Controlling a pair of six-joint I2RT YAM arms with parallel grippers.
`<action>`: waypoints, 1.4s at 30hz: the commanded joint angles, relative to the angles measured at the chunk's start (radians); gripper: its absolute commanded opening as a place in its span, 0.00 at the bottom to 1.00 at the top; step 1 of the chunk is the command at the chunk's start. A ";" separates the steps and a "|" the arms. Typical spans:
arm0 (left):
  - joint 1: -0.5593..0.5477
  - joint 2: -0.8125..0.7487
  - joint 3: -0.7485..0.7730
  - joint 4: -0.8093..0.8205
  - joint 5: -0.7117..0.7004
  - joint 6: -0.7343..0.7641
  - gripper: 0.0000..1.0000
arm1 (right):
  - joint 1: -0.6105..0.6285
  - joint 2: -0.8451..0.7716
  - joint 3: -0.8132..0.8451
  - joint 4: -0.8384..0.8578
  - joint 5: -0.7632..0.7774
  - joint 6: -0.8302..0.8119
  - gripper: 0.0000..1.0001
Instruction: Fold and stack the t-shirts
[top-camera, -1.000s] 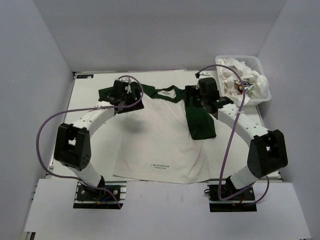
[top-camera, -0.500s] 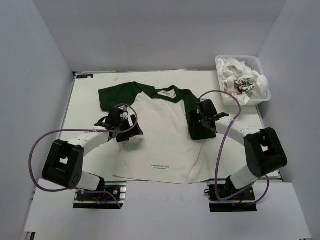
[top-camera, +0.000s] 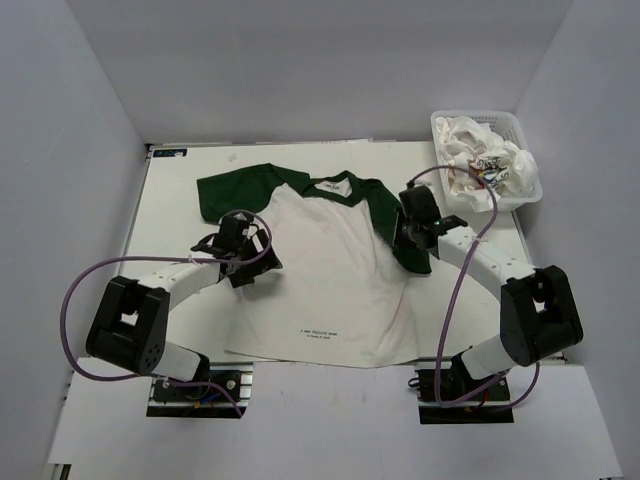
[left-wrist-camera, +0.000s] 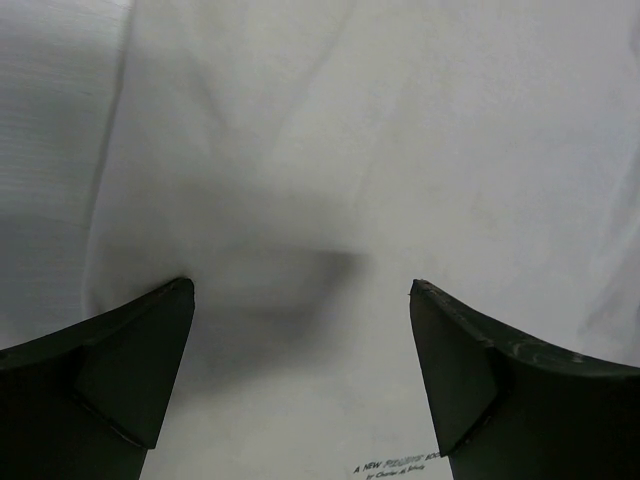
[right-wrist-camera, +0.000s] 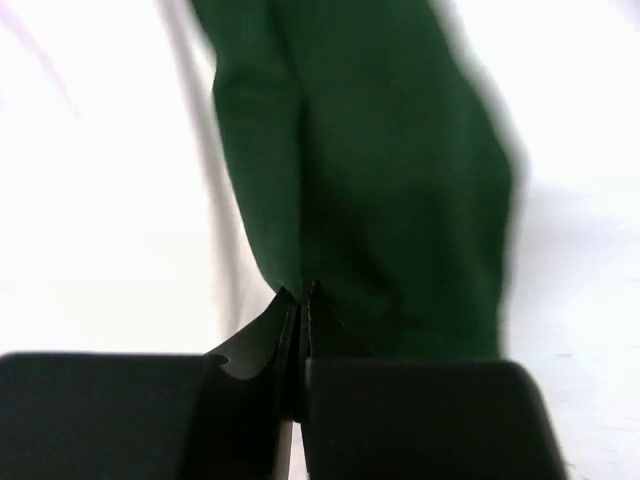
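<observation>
The top camera sits high above and behind the arm bases, looking down and away over the whole worktop (top-camera: 170, 200), with the full t-shirt (top-camera: 320, 280) in view. The left wrist camera looks past its left tool (left-wrist-camera: 300, 287), fingers in the bottom corners, close onto white cloth; the small printed text (left-wrist-camera: 400, 467) at its lower edge also shows in the top view. The right wrist camera sits closer yet (its picture is blurred), facing past the right tool (right-wrist-camera: 300, 292) onto the green sleeve (right-wrist-camera: 380, 180), which the top view shows at the right.
</observation>
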 joint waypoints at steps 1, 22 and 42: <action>0.005 0.041 -0.008 -0.135 -0.141 -0.011 1.00 | -0.044 -0.024 0.129 -0.088 0.285 0.048 0.00; -0.004 -0.081 0.162 -0.346 -0.197 -0.002 1.00 | -0.119 0.025 0.378 -0.127 0.164 -0.173 0.90; 0.019 0.166 0.025 -0.145 -0.104 -0.072 1.00 | 0.101 0.414 0.385 -0.096 -0.096 -0.136 0.90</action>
